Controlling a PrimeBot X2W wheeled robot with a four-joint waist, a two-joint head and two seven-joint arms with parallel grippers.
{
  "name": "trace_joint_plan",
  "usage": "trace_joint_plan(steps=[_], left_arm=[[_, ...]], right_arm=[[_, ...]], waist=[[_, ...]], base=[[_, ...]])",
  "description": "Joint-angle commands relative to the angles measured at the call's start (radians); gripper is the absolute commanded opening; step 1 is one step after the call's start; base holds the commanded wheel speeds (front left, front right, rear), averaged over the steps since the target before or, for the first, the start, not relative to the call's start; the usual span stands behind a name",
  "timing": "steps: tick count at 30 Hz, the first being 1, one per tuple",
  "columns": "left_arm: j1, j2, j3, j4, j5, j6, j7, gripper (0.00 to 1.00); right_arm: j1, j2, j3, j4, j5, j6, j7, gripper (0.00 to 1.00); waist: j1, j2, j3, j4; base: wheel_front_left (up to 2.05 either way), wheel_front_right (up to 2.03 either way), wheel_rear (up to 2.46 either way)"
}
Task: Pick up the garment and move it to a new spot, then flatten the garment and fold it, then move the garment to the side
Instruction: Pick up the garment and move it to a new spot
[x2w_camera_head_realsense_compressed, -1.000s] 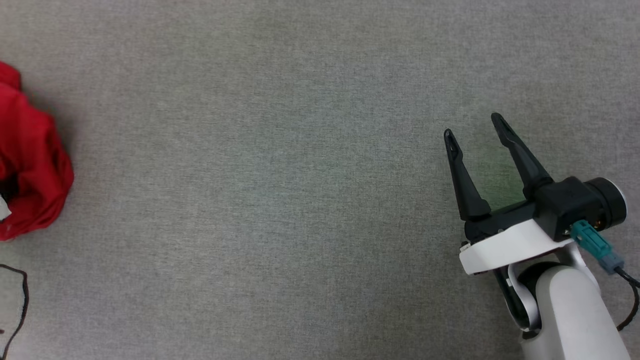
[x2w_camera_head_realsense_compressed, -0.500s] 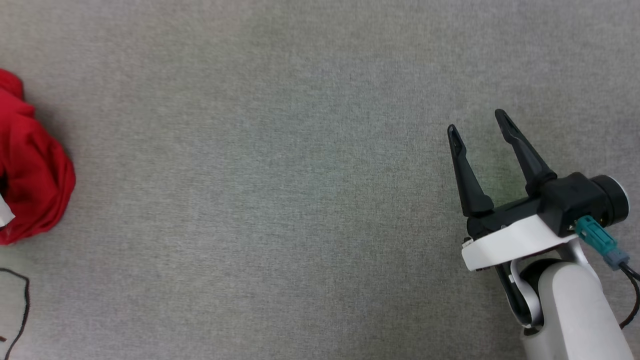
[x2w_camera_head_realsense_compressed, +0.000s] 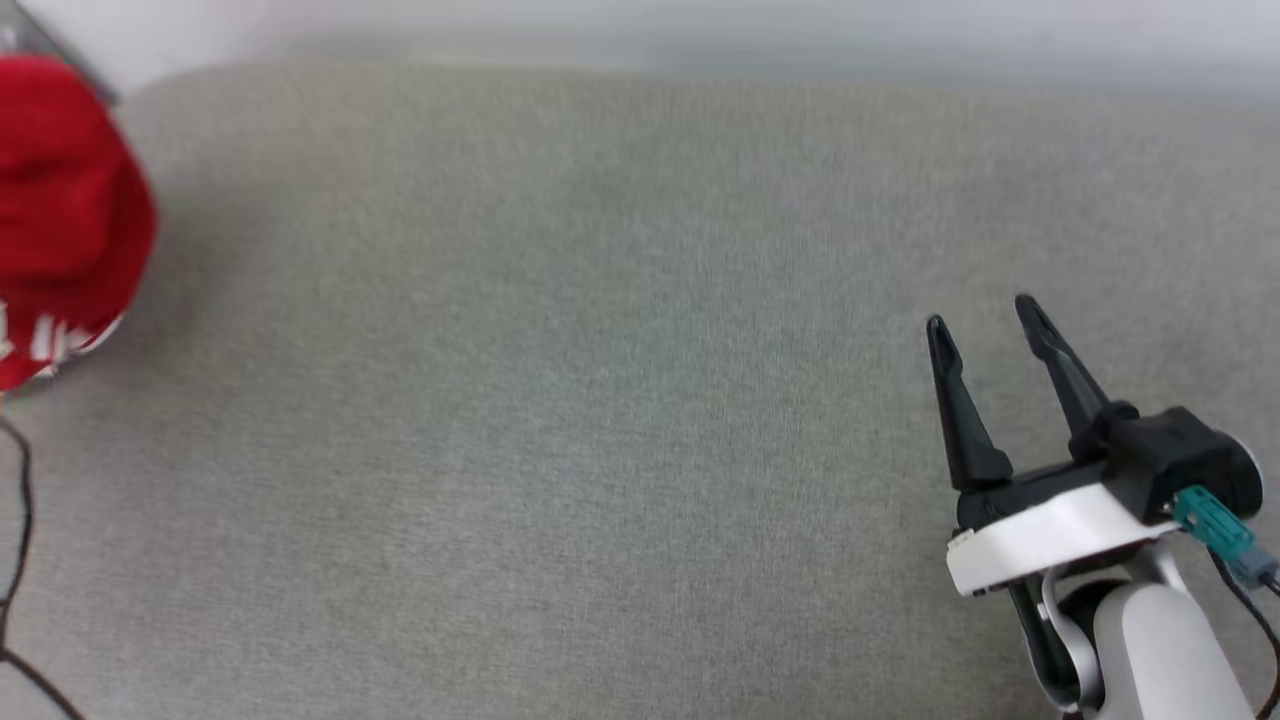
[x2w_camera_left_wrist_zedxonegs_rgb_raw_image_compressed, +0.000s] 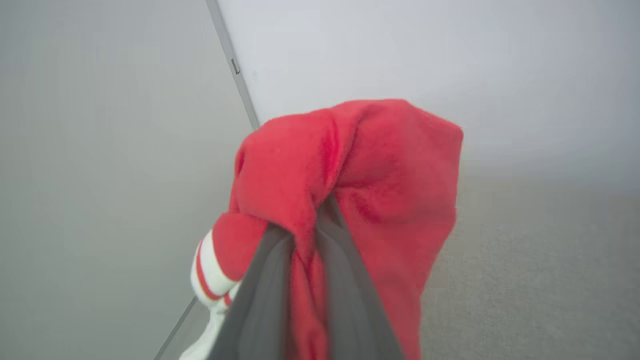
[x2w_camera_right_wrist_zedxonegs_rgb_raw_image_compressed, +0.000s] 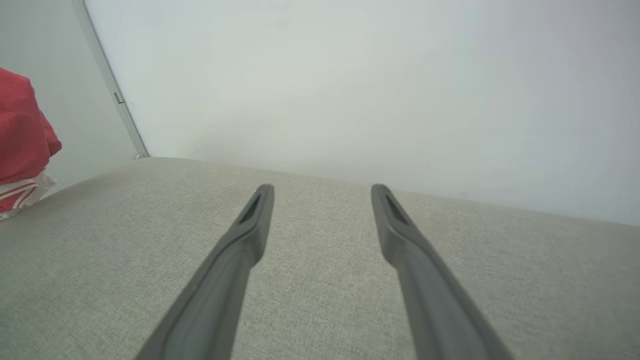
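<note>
Garment (x2w_camera_left_wrist_zedxonegs_rgb_raw_image_compressed: 390, 165) bunched, red, white striped trim; left pincer (x2w_camera_left_wrist_zedxonegs_rgb_raw_image_compressed: 306, 225) clamped on it; right pincer (x2w_camera_head_realsense_compressed: 981, 315) spread, empty.

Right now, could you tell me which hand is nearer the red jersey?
Left. The left hand is shut on the red jersey; the right hand stands open, far across the grey surface from it.

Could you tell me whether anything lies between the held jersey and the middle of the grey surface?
Nothing visible does. The garment hangs in the left pincer at the left; the grey surface runs bare to the open right pincer.
</note>
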Motion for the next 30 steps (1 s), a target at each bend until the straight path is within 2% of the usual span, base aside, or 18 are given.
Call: trace_joint_plan(steps=[1,10,15,19,23,30], left_arm=[[-0.009,-0.013,-0.006,-0.014,0.007,0.0,-0.029,0.0],[0.036,-0.099,-0.052,-0.16,0.038,0.018,-0.177,0.0],[0.108,-0.176,-0.081,-0.291,0.027,0.036,-0.21,0.0],[0.187,-0.241,-0.116,-0.411,0.015,0.051,-0.204,0.0],[0.268,-0.318,-0.191,-0.517,0.008,0.05,-0.172,0.0],[0.381,-0.429,-0.39,-0.581,0.018,0.006,-0.097,0.0]], right_arm=[[0.02,0.002,-0.002,0.002,0.01,0.0,0.0,1.0],[0.091,0.002,-0.032,-0.021,0.037,0.0,0.018,1.0],[0.135,0.001,-0.05,-0.044,0.045,0.0,0.031,1.0],[0.157,0.001,-0.057,-0.062,0.049,0.0,0.04,1.0],[0.177,0.001,-0.062,-0.073,0.054,0.0,0.046,1.0],[0.185,0.002,-0.065,-0.083,0.067,0.0,0.046,1.0]], waist=[[0.0,0.0,-0.077,0.011],[0.0,0.0,-0.203,-0.031],[0.0,0.0,-0.235,-0.082],[0.0,0.0,-0.242,-0.132],[0.0,0.0,-0.237,-0.18],[0.0,0.0,-0.191,-0.237]], base=[[0.0,0.0,0.0],[0.0,0.0,0.0],[0.0,0.0,0.0],[0.0,0.0,0.0],[0.0,0.0,0.0],[0.0,0.0,0.0]])
